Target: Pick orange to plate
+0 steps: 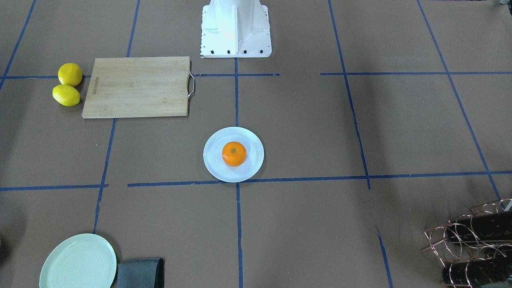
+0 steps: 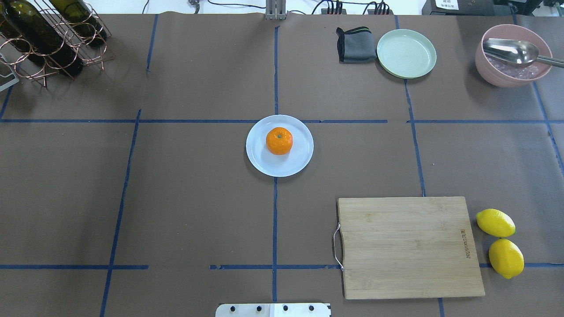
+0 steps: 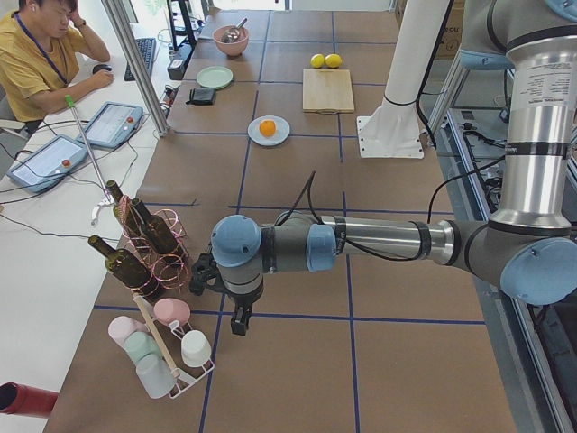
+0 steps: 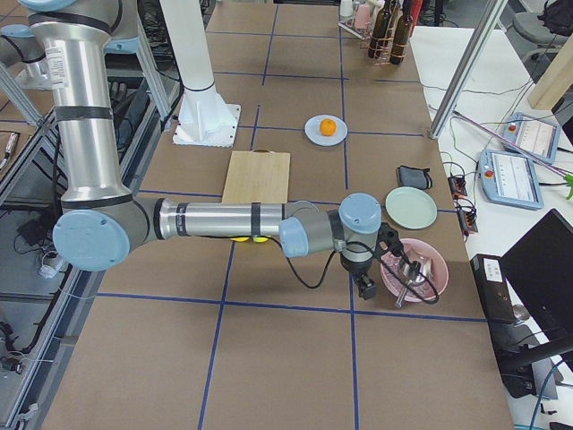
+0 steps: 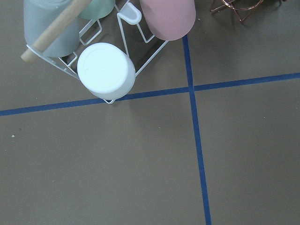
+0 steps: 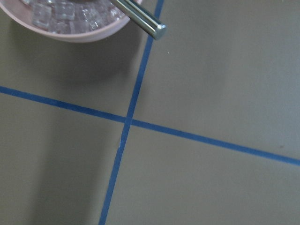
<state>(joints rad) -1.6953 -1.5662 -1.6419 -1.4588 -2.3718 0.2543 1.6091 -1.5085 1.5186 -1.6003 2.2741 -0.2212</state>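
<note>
The orange [image 1: 234, 153] sits stem-up in the middle of the pale bluish-white plate [image 1: 253, 161] at the table's centre, also seen from overhead as orange [image 2: 279, 141] on plate [image 2: 296, 162]. Neither gripper is near it. My left gripper [image 3: 239, 320] hangs over the table's left end beside the cup rack. At the opposite end, my right gripper [image 4: 365, 287] hangs next to the pink bowl. Both show only in the side views, so I cannot tell whether they are open or shut.
A bamboo cutting board [image 2: 410, 246] lies near the robot's base with two lemons [image 2: 500, 242] beside it. At the far side stand a mint-green plate [image 2: 406, 53], a grey cloth [image 2: 354, 45] and a pink bowl [image 2: 511, 66] with a spoon. A bottle rack [image 2: 48, 39] and a cup rack [image 5: 105, 70] occupy the left end.
</note>
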